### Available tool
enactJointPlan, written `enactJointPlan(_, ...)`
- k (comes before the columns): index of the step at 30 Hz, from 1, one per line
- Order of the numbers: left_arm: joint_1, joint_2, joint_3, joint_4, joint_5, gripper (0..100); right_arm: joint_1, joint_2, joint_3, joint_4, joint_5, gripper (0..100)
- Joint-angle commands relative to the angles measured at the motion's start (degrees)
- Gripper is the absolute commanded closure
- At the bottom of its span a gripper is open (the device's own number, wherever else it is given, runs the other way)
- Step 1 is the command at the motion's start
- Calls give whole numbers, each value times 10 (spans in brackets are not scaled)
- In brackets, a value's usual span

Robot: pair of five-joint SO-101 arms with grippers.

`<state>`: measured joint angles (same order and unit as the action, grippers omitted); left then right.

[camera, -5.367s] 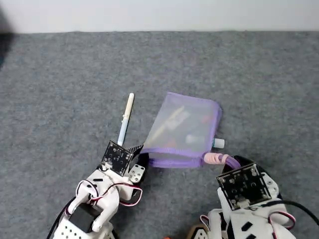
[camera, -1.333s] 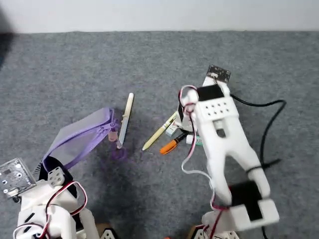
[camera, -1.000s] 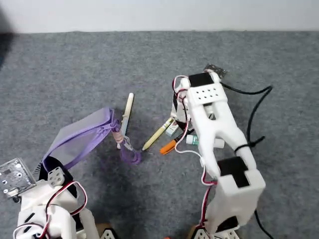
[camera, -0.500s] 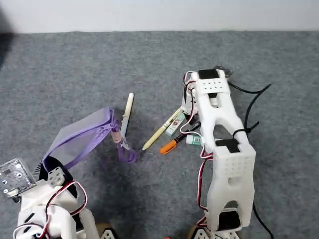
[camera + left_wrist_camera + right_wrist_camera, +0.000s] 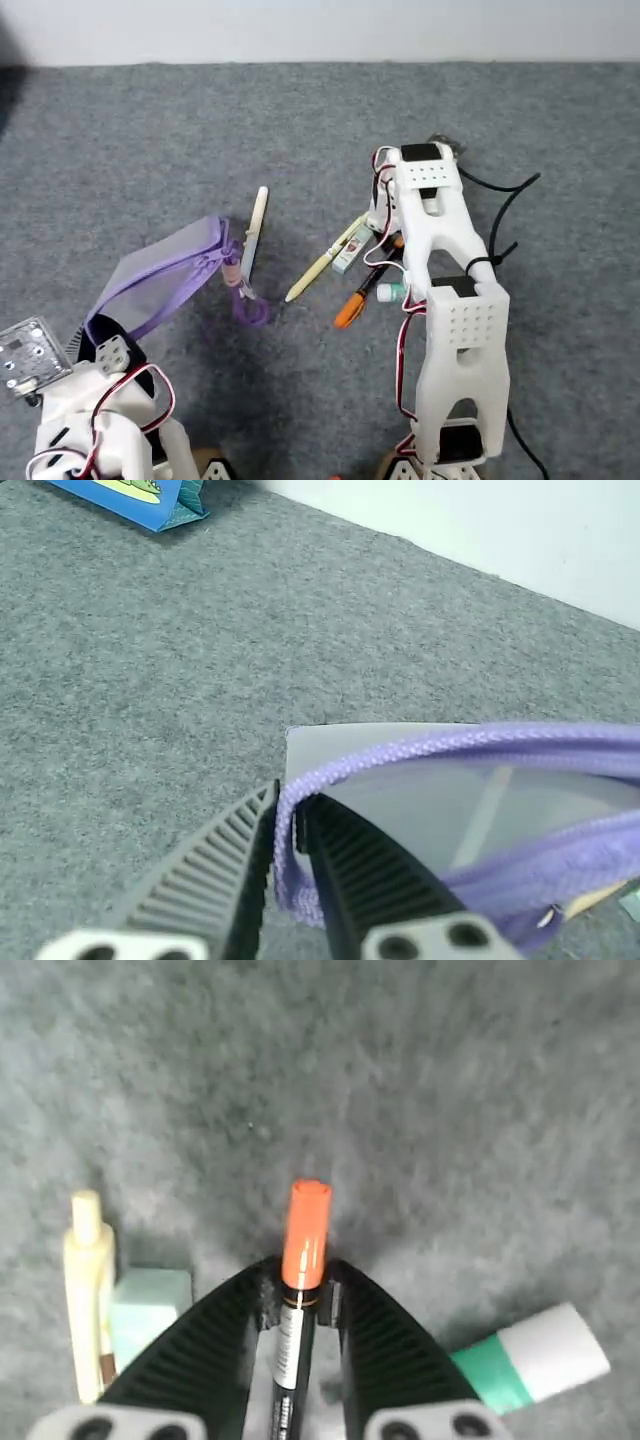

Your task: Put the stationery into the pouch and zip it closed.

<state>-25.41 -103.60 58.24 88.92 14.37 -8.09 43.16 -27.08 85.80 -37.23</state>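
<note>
no legible text, faint print on orange marker (image 5: 304, 1232) too small to read

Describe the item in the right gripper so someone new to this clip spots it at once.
On the grey table, find the stationery cluster to the right of the purple pouch in the high view. The right gripper is shut on the marker there: black barrel with a bright orange cap, unlike the cream pen, mint block and green-and-white stick next to it.

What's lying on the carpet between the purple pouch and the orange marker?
In the high view, two pens: a white-and-blue pen beside the pouch, and a yellow pen nearer the orange marker. The pouch's strap loop lies there too.
</note>
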Motion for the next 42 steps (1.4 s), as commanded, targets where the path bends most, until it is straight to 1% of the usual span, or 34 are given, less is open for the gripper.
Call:
enactJointPlan(1,-4,3,-5,-14,5,987,-26,-85,-21,39,36,991)
enactJointPlan(8,-4,4,-10,-15,5,987,-81,-255,-21,104,90,991)
enactJointPlan(11,-4,23,-33,-15,5,987,-105,-323,-21,130,105,991)
enactJointPlan(18,-4,208,-171,-15,10,987,-160,-474,-21,141,149,991)
enactJointPlan(22,-3,294,-239,-13,10,987,-213,-552,-21,124,178,991)
enactJointPlan(26,3,359,-283,-14,10,987,-273,-619,-21,56,213,991)
enactJointPlan(31,26,418,-314,-12,11,987,-348,-652,-21,-89,251,991)
enactJointPlan(33,33,437,-325,-12,28,987,-370,-651,-19,-151,260,991)
enactJointPlan(36,33,463,-331,-12,38,987,-390,-639,-18,-235,271,991)
enactJointPlan(39,33,479,-331,-11,38,987,-404,-613,-18,-300,295,991)
enactJointPlan(42,33,480,-331,-11,38,987,-409,-584,-18,-358,302,991)
